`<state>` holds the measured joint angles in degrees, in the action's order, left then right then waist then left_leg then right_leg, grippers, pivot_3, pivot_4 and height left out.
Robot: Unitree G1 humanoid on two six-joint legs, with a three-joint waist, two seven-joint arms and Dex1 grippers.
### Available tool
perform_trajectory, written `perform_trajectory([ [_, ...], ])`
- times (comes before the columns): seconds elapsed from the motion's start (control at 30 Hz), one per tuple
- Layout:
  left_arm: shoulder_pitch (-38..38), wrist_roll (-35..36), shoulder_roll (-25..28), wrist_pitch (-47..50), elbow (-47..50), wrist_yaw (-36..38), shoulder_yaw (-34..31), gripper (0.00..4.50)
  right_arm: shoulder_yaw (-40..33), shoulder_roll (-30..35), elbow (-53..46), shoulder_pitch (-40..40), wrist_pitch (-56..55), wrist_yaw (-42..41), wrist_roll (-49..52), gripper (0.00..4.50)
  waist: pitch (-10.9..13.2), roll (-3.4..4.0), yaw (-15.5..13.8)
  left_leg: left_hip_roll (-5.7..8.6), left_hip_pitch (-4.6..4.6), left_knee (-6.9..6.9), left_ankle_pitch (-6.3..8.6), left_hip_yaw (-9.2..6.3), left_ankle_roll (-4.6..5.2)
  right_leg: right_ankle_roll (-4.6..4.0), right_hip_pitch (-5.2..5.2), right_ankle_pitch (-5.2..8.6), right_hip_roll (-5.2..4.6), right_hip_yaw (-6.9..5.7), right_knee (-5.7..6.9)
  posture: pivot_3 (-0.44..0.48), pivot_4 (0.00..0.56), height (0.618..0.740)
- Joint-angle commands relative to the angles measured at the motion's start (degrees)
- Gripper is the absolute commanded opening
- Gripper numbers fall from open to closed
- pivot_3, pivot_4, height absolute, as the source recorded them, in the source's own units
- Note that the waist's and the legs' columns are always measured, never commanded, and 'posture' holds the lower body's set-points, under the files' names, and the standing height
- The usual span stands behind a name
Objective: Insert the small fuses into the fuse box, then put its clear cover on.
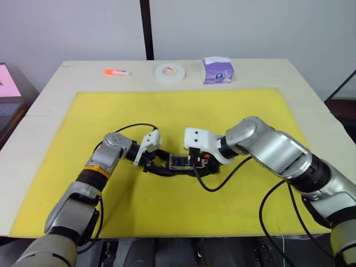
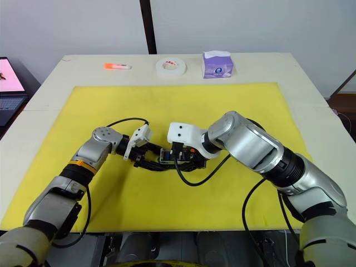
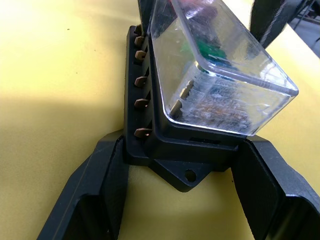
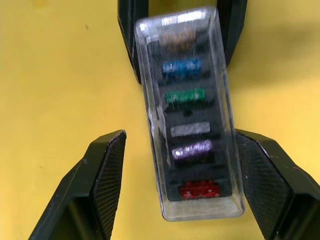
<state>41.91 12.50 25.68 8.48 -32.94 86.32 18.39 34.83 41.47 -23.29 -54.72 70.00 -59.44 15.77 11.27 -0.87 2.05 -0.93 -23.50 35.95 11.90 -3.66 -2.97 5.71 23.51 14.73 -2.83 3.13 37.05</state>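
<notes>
The black fuse box [image 3: 150,135] lies mid-way across the yellow mat [image 1: 183,111], with the clear cover [image 3: 225,65] sitting on top of it. Through the cover I see the small fuses [image 4: 189,95] in a row: orange, blue, green, grey, purple and red. My left gripper [image 3: 184,150] is shut on the box's end, a finger pressed against each side of the base. From the opposite end, my right gripper [image 4: 181,137] is open and straddles the cover; there is a gap beside one finger [image 4: 102,175]. In the head view the box [image 1: 181,161] sits between both grippers.
At the table's far edge lie an orange marker [image 1: 117,72], a white tape roll [image 1: 170,72] and a purple tissue box [image 1: 217,70]. Black cables loop from both wrists over the mat. A laptop [image 2: 10,78] stands off the table's left side.
</notes>
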Motion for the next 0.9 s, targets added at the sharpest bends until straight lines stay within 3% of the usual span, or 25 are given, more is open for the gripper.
perform_trajectory([
  [0.03, -0.6, -2.3, 0.5, 0.8, -1.9, -2.0, -0.5, 2.65, -3.4, -0.9, -0.3, -1.7, -1.1, 0.1, 1.6, 3.47, 0.0, 0.0, 0.0, 0.0, 0.0, 0.0, 0.0, 0.0, 0.0, 0.0, 0.0, 0.0, 0.0, 0.0, 0.0, 0.0, 0.15, 0.74],
  [0.23, -0.7, -2.4, 1.0, 1.1, -1.8, -1.8, -0.5, 2.65, -5.8, -0.2, 0.2, -2.0, -3.1, -0.9, 3.2, 3.47, 0.0, 0.0, 0.0, 0.0, 0.0, 0.0, 0.0, 0.0, 0.0, 0.0, 0.0, 0.0, 0.0, 0.0, -0.01, 0.0, 0.15, 0.74],
  [0.5, -0.8, -2.6, 1.7, 1.3, -2.2, -2.4, -0.8, 2.65, -18.1, -1.5, 1.7, 3.0, -9.8, -2.0, 9.8, 3.47, 0.0, -0.01, 0.2, -0.01, 0.0, -0.05, 0.0, 0.0, 0.0, 0.01, 0.02, 0.01, 0.0, -0.01, -0.04, 0.0, 0.15, 0.74],
  [0.6, -0.7, -2.7, 1.9, 1.2, -2.8, -2.4, -0.9, 2.65, -22.2, -4.6, 3.6, 8.5, -13.2, -0.3, 11.5, 2.88, 0.0, -0.05, 0.3, -0.01, 0.0, -0.06, 0.0, -0.02, 0.0, 0.0, -0.01, 0.0, 0.02, -0.02, -0.06, 0.0, 0.15, 0.74],
  [0.87, -0.7, -2.7, 2.1, 1.4, -2.7, -2.1, -0.8, 2.65, -23.5, -8.9, 7.1, 16.8, -22.9, 0.5, 11.8, 0.08, 0.0, -0.05, 0.4, -0.02, 0.0, -0.07, 0.0, -0.02, 0.0, -0.02, -0.01, -0.01, 0.04, -0.02, -0.07, 0.0, 0.15, 0.74],
  [0.9, -0.7, -2.7, 2.1, 1.5, -2.6, -2.1, -0.8, 2.65, -23.8, -9.8, 7.8, 17.3, -23.9, 1.2, 11.8, 0.01, 0.0, -0.05, 0.4, -0.02, 0.0, -0.07, 0.0, -0.02, 0.0, -0.02, -0.01, -0.01, 0.03, -0.02, -0.07, 0.0, 0.15, 0.74],
])
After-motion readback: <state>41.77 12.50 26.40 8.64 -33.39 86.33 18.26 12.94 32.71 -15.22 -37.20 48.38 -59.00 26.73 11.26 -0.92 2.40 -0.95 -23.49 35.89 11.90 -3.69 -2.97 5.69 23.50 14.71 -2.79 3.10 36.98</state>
